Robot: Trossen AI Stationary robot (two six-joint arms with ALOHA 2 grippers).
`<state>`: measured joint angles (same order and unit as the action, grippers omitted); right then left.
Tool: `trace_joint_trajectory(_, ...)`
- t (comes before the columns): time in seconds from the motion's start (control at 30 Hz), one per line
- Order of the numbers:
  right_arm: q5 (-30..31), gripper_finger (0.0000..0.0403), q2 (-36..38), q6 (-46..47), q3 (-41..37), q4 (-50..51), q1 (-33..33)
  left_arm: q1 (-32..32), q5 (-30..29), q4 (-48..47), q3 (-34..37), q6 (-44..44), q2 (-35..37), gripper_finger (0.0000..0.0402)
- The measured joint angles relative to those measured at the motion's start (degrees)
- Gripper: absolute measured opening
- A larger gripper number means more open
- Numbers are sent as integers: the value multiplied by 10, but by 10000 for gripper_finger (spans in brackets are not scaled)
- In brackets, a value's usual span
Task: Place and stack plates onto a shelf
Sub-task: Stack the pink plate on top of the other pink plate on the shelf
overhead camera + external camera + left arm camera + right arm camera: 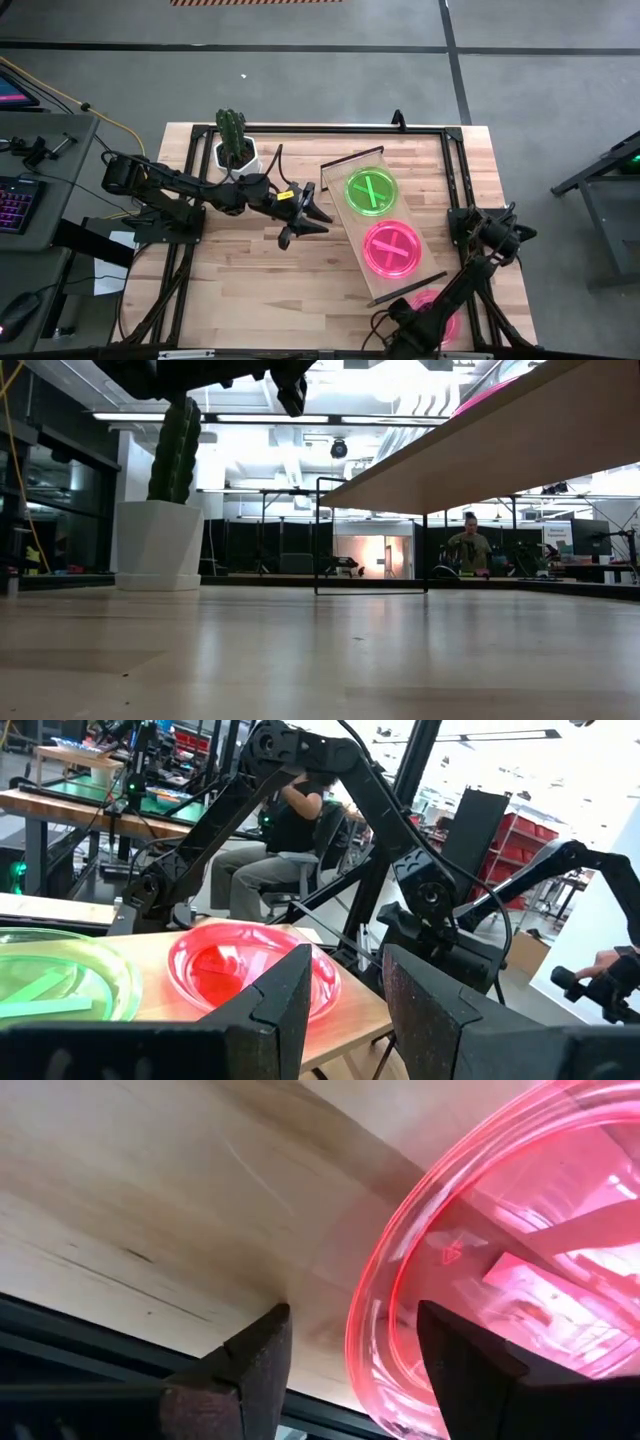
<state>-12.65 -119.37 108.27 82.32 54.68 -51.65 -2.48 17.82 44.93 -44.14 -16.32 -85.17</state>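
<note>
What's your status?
Left gripper open, beside shelf. Right gripper open at pink plate on table. Green plate, pink plate shelved.

Robotics lab, workbenches (60, 795), red shelving (515, 845), monitors (590, 538)

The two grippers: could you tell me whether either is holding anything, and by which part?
Nothing is held. The left gripper hangs open beside the shelf; the right gripper is open at the rim of a pink plate, not gripping it.
</note>
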Motion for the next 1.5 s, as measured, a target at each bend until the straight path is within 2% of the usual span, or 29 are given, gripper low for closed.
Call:
trace_joint_trajectory(0.1, 0, 189, 0, -7, 0, 4, 0, 0, 0, 0, 0, 0, 0, 115)
trace_joint_trajectory(0.17, -1, 169, -1, -7, 0, 15, 0, 0, 0, 0, 0, 0, 0, 115)
trace_joint_trajectory(0.27, -5, 116, -2, -6, -1, 29, 0, -1, 0, 0, 0, 0, 0, 115)
trace_joint_trajectory(0.4, -6, 22, -3, -7, -2, 36, -1, -2, -1, 0, 0, 0, 0, 115)
trace_joint_trajectory(0.43, -9, 12, -3, -11, -3, 39, -1, -2, -1, 0, 0, 0, 0, 115)
trace_joint_trajectory(0.6, -33, 9, -2, -54, 2, 34, 0, -2, -1, 0, 0, 0, 0, 115)
trace_joint_trajectory(0.73, -34, 4, 6, -109, 35, 38, -3, -2, -1, 0, 0, 0, 0, 115)
trace_joint_trajectory(1.1, 135, 0, 63, -250, 142, 35, -7, -3, 0, -1, 0, -1, 0, 115)
trace_joint_trajectory(1.37, 217, 0, 64, -332, 224, 33, -13, -3, 0, 0, 0, -1, 0, 115)
trace_joint_trajectory(1.5, 243, 0, 65, -352, 241, 38, -12, -3, 0, 0, 0, -1, 0, 115)
